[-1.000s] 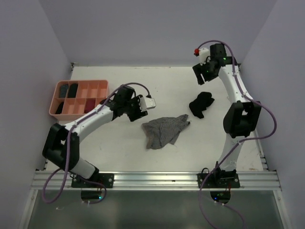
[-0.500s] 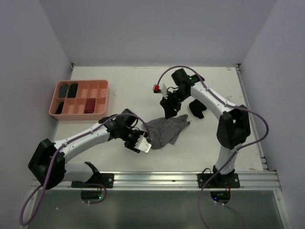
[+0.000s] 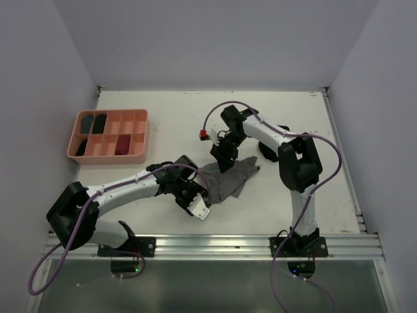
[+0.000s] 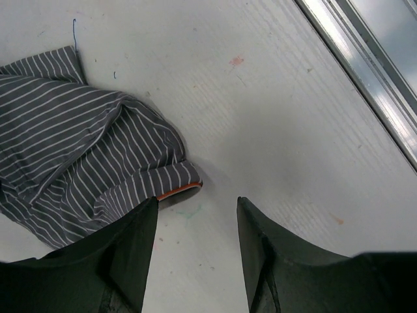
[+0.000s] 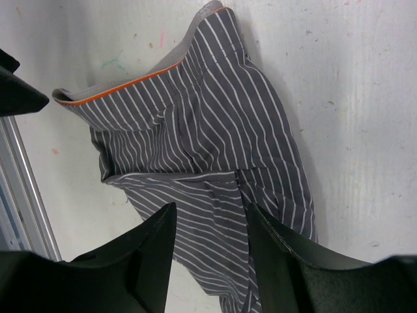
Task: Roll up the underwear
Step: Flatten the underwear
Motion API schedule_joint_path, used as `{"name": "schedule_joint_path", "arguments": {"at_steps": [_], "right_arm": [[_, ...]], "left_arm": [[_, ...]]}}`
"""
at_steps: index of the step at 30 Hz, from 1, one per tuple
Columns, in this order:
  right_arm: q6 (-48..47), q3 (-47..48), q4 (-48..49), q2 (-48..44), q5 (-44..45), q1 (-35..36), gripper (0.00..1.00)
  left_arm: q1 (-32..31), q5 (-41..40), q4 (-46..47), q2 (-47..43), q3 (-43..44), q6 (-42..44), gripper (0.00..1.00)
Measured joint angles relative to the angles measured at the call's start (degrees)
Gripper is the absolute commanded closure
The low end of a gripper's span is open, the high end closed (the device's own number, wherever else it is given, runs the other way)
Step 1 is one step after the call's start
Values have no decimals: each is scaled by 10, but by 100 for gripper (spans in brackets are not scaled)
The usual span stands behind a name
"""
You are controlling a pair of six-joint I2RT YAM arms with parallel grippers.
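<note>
Your left gripper [image 4: 195, 215] has its jaws apart with nothing between them. They sit low over the bare table [image 4: 280, 117], just short of the orange trim [image 4: 179, 191] on the striped pair [image 4: 78, 150]. Your right gripper [image 5: 207, 218] is also spread and empty, hanging over the striped cloth. The wrist view doesn't show whether its tips touch the fabric.

A second ago your left arm was up by the tray [image 3: 111, 157] and your right arm was raised at the far right corner. Both have since swung in to the same garment, left at its near-left end and right at its far edge. The cloth itself looks unmoved and just as crumpled. I read that as the approach finished and the grasp not yet begun, so no rolling has started. It probably needs spreading flat first.

The striped pair lies mid-table. In the top view its long axis runs diagonally from near-left to far-right. The trimmed band is at the near-left end, facing your left jaws. The far-right end tapers to a point towards the black pair [image 3: 266, 155], which lies apart from it and partly behind your right arm.
</note>
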Motion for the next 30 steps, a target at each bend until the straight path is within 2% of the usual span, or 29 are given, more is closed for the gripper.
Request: {"name": "schedule_joint_path", "arguments": {"at_steps": [10, 13, 14, 16, 17, 18, 21, 23, 27, 30], "right_arm": [[-5, 7, 3, 44, 9, 7, 50], [-6, 7, 4, 51, 9, 8, 59], [-6, 7, 4, 52, 10, 9, 66], [-8, 7, 4, 52, 11, 9, 74], [-8, 7, 4, 52, 11, 9, 82], [-9, 7, 4, 52, 11, 10, 85], [-11, 6, 2, 49, 11, 10, 94], [-10, 1, 0, 41, 11, 10, 100], [-10, -20, -4, 0, 10, 10, 100], [-9, -37, -12, -46, 4, 10, 100]], "left_arm": [[-24, -17, 25, 26, -3, 24, 45], [-31, -27, 39, 35, -3, 26, 46], [-34, -32, 47, 40, -3, 26, 48], [-40, -44, 70, 47, -10, 26, 54], [-42, -50, 78, 51, -13, 25, 58], [-44, -57, 85, 56, -18, 25, 69], [-47, -82, 107, 72, -33, 22, 88], [-48, -93, 119, 72, -47, 23, 93], [-48, -104, 126, 44, -60, 11, 100], [-48, -104, 116, -3, -69, -5, 100]]}}
